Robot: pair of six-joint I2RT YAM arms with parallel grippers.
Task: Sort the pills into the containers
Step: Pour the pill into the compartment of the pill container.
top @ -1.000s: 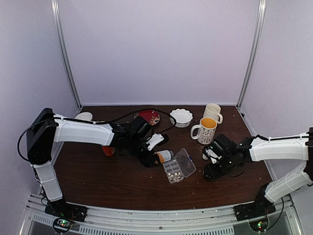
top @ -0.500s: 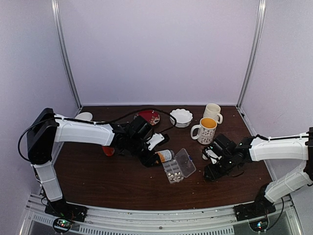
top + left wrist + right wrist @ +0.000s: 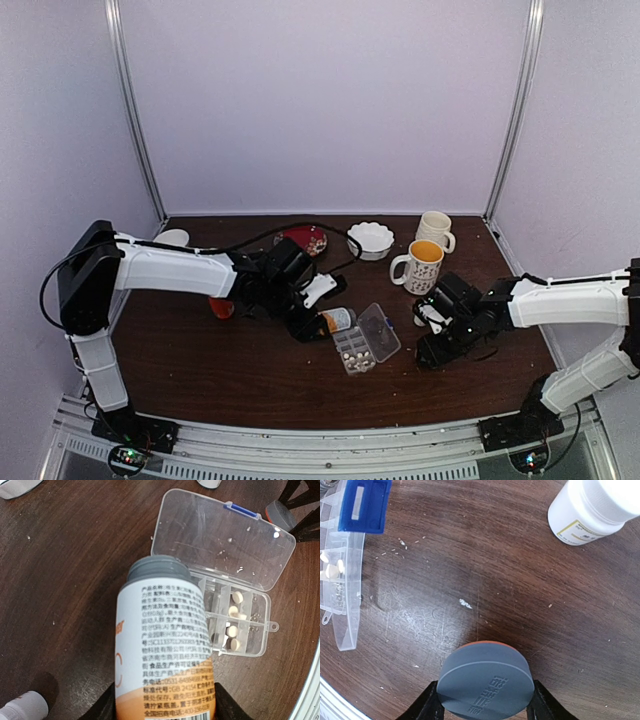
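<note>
The clear organizer box (image 3: 365,340) lies open at mid-table, its lid (image 3: 222,537) folded back. Several whitish pills (image 3: 234,611) sit in its compartments (image 3: 235,630); some show in the right wrist view (image 3: 330,571). My left gripper (image 3: 308,320) (image 3: 165,702) is shut on an orange-and-white pill bottle (image 3: 162,645), tilted with its grey open neck (image 3: 157,570) towards the box. My right gripper (image 3: 432,350) (image 3: 484,700) is shut on a grey bottle cap (image 3: 484,682), low over the table to the right of the box.
A small white bottle (image 3: 592,507) (image 3: 424,313) stands beside my right gripper. Two mugs (image 3: 422,266) (image 3: 435,229), a white bowl (image 3: 370,239) and a red plate (image 3: 306,238) stand at the back. Another small white bottle (image 3: 25,706) lies left of the held bottle.
</note>
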